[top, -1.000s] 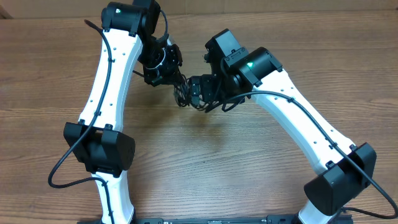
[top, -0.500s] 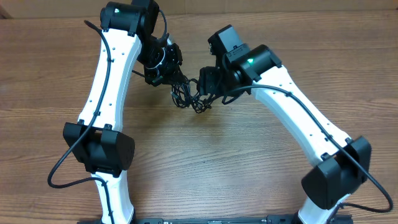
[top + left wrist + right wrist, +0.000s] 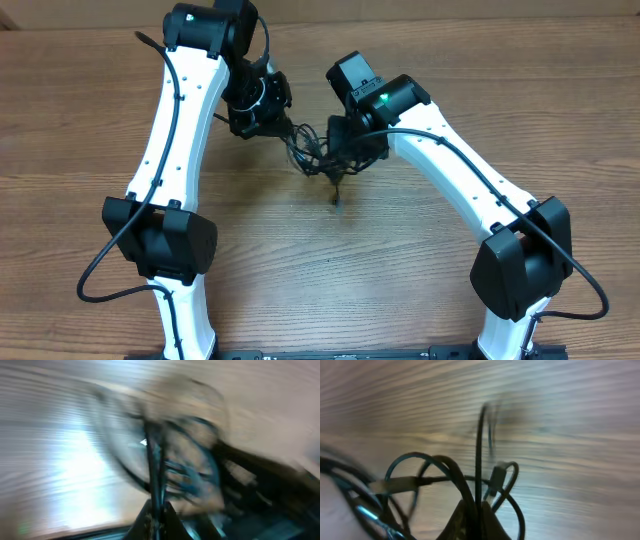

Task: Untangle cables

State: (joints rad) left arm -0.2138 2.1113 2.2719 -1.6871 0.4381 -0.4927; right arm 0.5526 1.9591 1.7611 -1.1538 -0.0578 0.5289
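While cables (image 3: 311,150) stretch crosswise | one tail points nearward | left gripper (image 3: 280,125), right gripper (image 3: 336,150) each clamped on strands.

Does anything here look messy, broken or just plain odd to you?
Only the cables: a knotted black bunch held above the table between the left gripper and right gripper, with one loose end dangling toward it. Nothing looks broken or spilled.
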